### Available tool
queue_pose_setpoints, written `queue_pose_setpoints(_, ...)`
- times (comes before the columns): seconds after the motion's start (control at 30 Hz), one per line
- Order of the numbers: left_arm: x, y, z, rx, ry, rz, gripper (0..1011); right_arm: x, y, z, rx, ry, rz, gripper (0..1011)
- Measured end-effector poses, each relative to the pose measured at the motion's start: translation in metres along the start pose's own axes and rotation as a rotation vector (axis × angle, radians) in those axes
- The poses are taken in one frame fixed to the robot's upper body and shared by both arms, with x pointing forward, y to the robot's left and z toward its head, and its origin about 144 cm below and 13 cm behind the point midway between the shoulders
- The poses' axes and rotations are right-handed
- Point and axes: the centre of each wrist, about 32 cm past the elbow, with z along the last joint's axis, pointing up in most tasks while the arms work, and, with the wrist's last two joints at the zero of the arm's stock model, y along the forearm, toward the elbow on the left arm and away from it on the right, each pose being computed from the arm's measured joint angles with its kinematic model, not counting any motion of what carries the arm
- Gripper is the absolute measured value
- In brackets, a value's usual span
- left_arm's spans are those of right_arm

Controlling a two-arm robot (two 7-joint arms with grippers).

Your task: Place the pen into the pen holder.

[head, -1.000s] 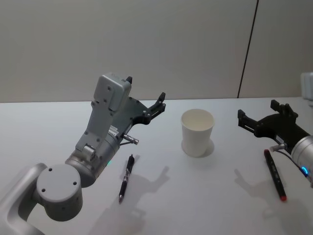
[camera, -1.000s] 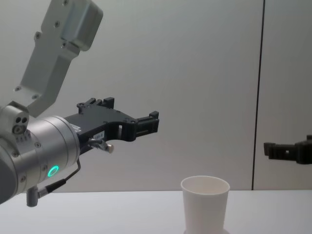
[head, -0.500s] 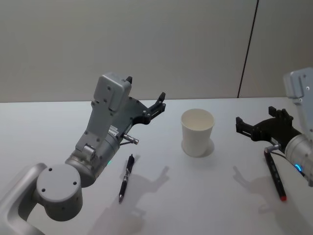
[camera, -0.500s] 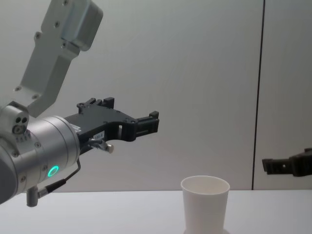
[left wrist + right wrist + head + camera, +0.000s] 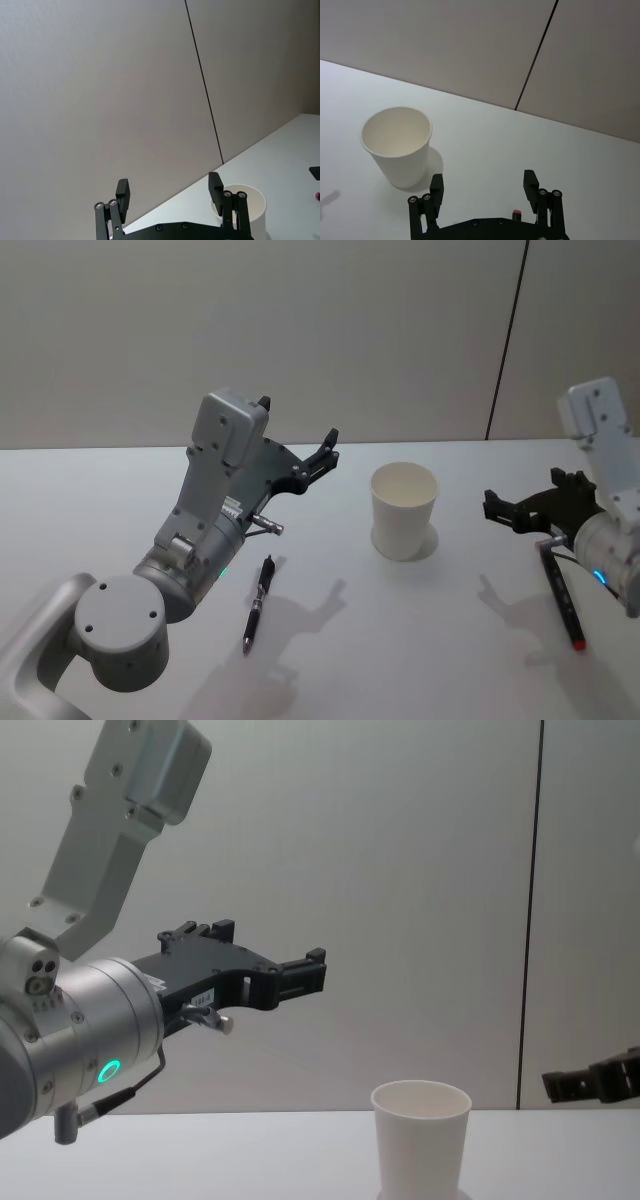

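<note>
- Black pen [image 5: 562, 595], red-tipped: lies flat on counter [image 5: 420, 640], 4 o'clock of cup [image 5: 404, 510].
- Likely light, stiff, slick; grip mid-barrel.
- Right tool [image 5: 483, 179] released, near pen; left tool [image 5: 168, 185] released, raised.

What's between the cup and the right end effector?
Nothing. In the head view, only bare table separates the cup from the open right end effector.

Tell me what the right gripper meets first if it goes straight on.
Likely bare table: in its wrist view the right gripper points along a line that passes beside the pen holder, not into it, though depth is hard to judge.
</note>
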Motion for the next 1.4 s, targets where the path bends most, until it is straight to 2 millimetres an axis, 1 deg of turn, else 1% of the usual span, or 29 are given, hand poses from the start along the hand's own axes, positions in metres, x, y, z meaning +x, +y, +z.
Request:
queue_pose_setpoints(0.6,0.000,0.000,0.000,0.000,0.000,0.000,1004,-0.002,0.021,0.003,-0.133,0.037,-0.055,1002)
queue_pose_setpoints(1.4,0.000,0.000,0.000,0.000,0.000,0.000,1004,-0.002,0.044,0.001,-0.267,0.057,-0.113,1002)
